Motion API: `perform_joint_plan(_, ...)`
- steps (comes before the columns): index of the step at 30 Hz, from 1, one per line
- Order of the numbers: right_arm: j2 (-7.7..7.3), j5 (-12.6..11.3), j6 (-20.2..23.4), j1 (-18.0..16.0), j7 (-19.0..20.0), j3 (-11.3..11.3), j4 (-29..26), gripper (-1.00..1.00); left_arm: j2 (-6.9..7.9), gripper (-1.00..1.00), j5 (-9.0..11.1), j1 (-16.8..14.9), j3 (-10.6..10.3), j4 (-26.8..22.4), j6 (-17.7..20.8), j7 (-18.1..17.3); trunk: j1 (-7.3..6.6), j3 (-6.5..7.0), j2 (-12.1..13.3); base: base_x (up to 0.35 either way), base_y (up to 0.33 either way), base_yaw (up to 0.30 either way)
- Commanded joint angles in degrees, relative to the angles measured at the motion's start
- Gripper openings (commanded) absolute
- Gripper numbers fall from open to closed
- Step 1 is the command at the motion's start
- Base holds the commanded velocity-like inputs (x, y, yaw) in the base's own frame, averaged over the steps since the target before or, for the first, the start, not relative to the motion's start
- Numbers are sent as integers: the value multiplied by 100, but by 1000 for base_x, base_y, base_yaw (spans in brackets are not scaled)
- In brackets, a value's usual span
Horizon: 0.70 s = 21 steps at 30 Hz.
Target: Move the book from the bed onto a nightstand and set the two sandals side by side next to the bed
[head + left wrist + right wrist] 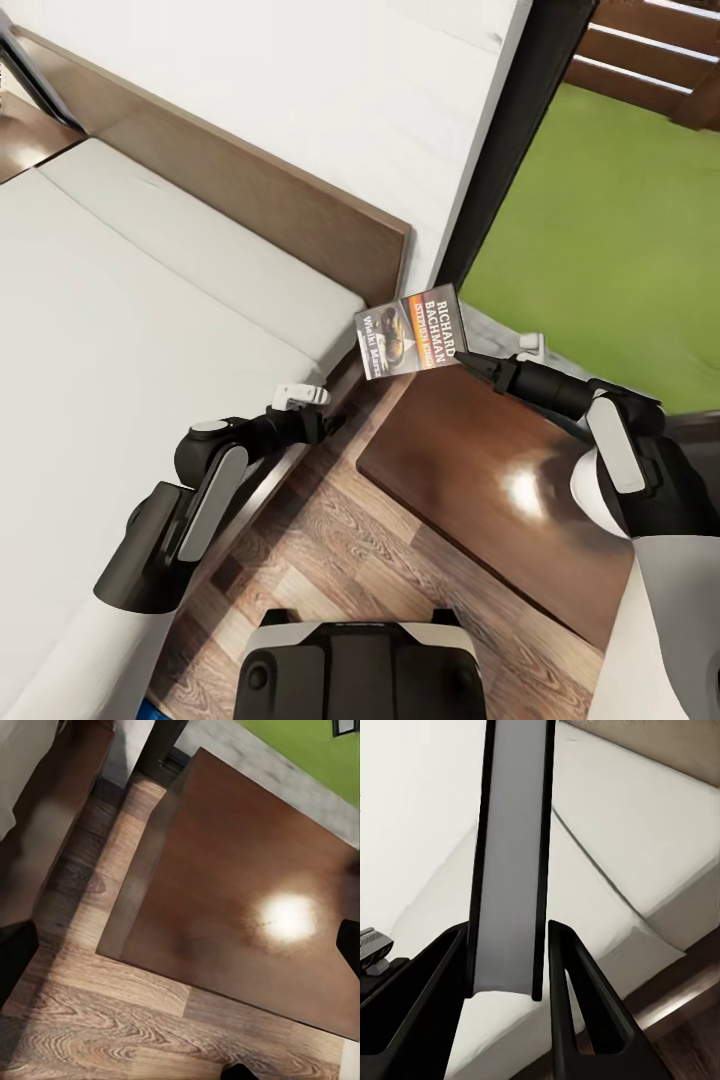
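My right gripper (465, 358) is shut on the book (410, 335), a thick hardcover with an orange band reading "Stephen King". It holds the book by one edge, in the air over the far corner of the dark brown nightstand (480, 480). In the right wrist view the book's edge (510, 855) stands clamped between the two black fingers (435, 990). My left gripper (335, 420) hovers open and empty by the side of the bed (120, 330), above the floor. A sliver of bright blue (150, 712) shows by the bed; I cannot tell whether it is a sandal.
The nightstand's glossy top (240, 892) is bare, with a bright glare spot. A strip of wood-plank floor (330, 540) runs between bed and nightstand. Behind are the brown headboard (260, 190), a white wall and a black window frame (510, 130) with green grass outside.
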Motion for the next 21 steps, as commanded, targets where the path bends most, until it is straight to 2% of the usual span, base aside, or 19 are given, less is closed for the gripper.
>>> perform_joint_plan(1, 1, -24, 34, -3, 1, 0, 0, -100, 3, 100, -14, -4, -3, -5, 20, -17, 25, -14, -49, 0, 0, 0)
perform_joint_plan(12, 9, -24, 30, -3, 3, 8, -3, -100, 4, 100, -29, -4, 2, -5, 18, -16, 267, -109, -490, -8, 0, 0)
perform_joint_plan(21, 8, -23, 30, -3, 6, 6, -1, -100, 4, 100, -39, -4, -5, -5, 16, -16, 464, -187, -851, -252, 0, 0)
